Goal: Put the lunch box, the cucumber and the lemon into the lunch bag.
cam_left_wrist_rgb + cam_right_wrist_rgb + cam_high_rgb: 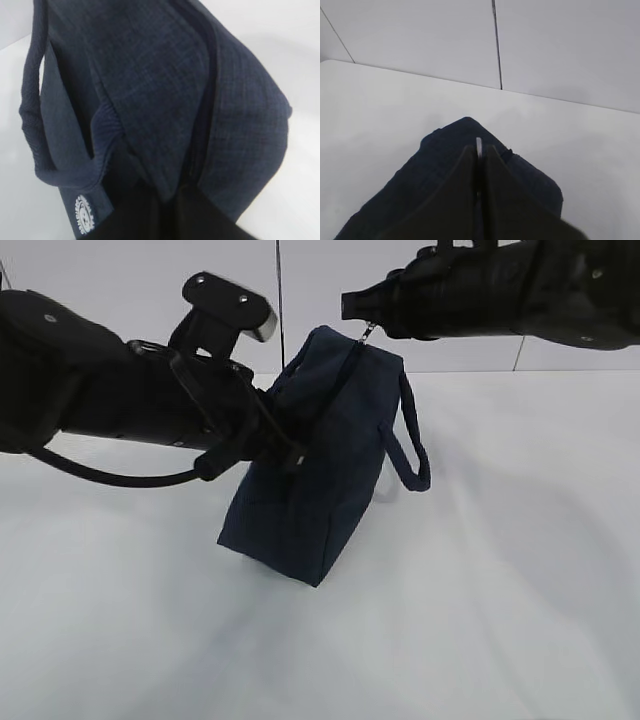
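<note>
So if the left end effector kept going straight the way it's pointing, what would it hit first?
The bag. The left end effector is already against its side, apparently gripping fabric, so pushing on would press into the bag itself. What lies beyond it is hidden.

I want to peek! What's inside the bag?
You can't see inside. The bag stands on the table with its top closed up; the right gripper pinches the zipper pull. Whatever's in there is hidden by the fabric.

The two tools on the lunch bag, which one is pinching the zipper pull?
The right tool, at the bag's top corner, shut on the metal zipper pull. The left tool instead grips the lunch bag lower, on its side fabric.
</note>
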`<state>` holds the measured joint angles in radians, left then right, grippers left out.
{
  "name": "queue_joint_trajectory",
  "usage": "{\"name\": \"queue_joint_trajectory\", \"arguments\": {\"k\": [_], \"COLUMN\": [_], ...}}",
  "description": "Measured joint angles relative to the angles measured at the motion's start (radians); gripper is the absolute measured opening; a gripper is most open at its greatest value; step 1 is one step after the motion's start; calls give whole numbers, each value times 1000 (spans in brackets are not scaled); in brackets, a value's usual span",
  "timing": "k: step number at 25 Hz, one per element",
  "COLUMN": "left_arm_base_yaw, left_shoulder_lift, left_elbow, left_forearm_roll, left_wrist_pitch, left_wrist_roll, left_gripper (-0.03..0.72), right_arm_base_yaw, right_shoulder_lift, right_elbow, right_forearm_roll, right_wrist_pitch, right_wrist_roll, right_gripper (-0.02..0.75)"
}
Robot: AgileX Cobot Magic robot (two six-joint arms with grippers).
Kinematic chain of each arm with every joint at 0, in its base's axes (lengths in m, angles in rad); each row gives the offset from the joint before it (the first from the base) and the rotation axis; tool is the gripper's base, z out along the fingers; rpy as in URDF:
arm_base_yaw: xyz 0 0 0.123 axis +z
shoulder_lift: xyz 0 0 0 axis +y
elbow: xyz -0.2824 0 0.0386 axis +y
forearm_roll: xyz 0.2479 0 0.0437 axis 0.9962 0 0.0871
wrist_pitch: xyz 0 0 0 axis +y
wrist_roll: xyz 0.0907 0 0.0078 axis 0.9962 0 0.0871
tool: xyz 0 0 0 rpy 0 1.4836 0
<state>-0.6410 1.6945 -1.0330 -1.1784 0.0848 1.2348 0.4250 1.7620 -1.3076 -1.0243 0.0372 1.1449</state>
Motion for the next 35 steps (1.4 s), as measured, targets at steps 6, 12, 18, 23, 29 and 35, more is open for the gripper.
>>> {"name": "queue_joint_trajectory", "arguments": {"k": [6,12,18,23,29,35], "left_arm_base_yaw": [0,0,0,0,0,0], "left_shoulder_lift": [-48,-110,-168,-180,-181,-183], "left_elbow": [52,111,170,183,185,188], "left_forearm_roll": [2,8,16,16,16,16], "left_wrist_pitch": [26,43,53,53,59,86], "left_wrist_roll": [0,0,0,0,0,0], "left_gripper": [-10,-10,-10,-10,-10,6], "right_arm_base_yaw": [-2,-2,-2,-2,-3,-5], "right_shoulder_lift": [45,79,92,107,138,138], "right_elbow": [-21,-23,-40,-58,-59,-62], "right_forearm_roll": [0,0,0,-2,-4,-5], "right_wrist_pitch": [11,13,22,24,30,6], "right_wrist_roll": [5,7,7,7,28,75], "right_gripper": [0,0,0,0,0,0]}}
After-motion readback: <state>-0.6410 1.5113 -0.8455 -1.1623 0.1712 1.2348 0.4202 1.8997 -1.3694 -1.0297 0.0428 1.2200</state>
